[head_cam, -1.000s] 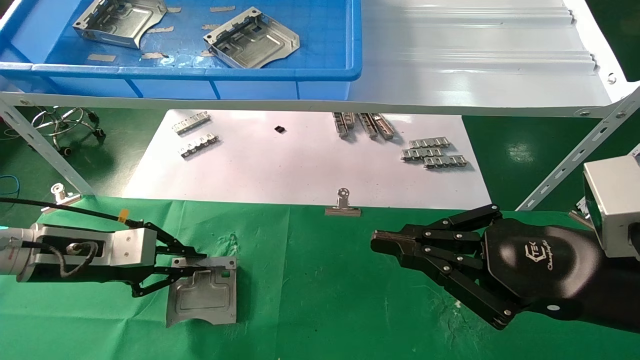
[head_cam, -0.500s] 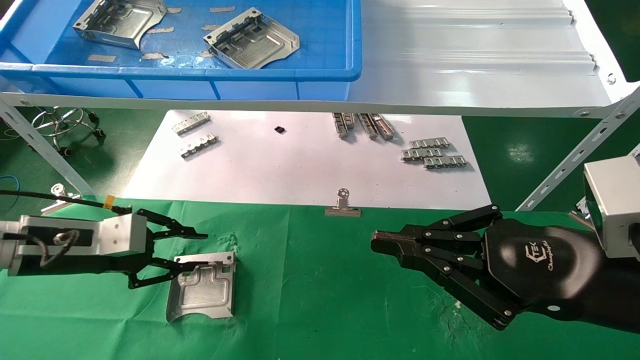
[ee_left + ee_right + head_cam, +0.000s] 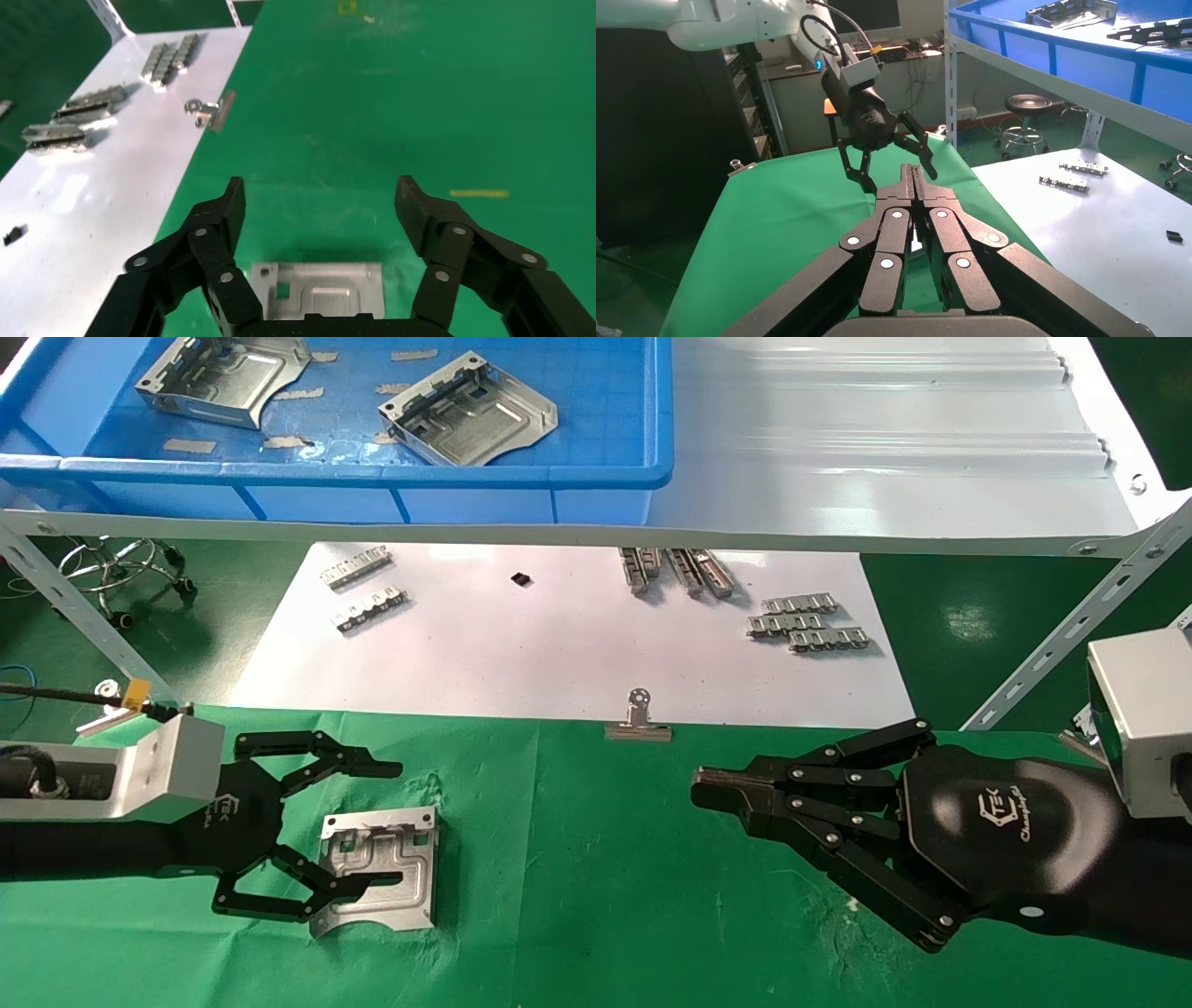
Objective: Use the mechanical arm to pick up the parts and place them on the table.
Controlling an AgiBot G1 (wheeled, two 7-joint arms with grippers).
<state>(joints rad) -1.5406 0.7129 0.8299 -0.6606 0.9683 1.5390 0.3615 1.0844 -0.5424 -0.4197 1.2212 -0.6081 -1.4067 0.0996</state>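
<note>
One plate (image 3: 377, 870) now lies flat on your green desk (image 3: 596, 915), let go a moment ago; your left gripper (image 3: 358, 826) has its jaws spread wide and empty above it. Two more plates (image 3: 466, 410) wait in the blue bin (image 3: 605, 467) beyond, so reach there next.

We see one stamped plate (image 3: 377, 868) flat on the green counter (image 3: 596, 896); two more plates (image 3: 470, 410) lie in the blue bin (image 3: 605, 430).

Part (image 3: 318, 290) near edge hidden behind left claw (image 3: 320, 200) in wrist view, upper bin part (image 3: 223, 372) cut by frame top
</note>
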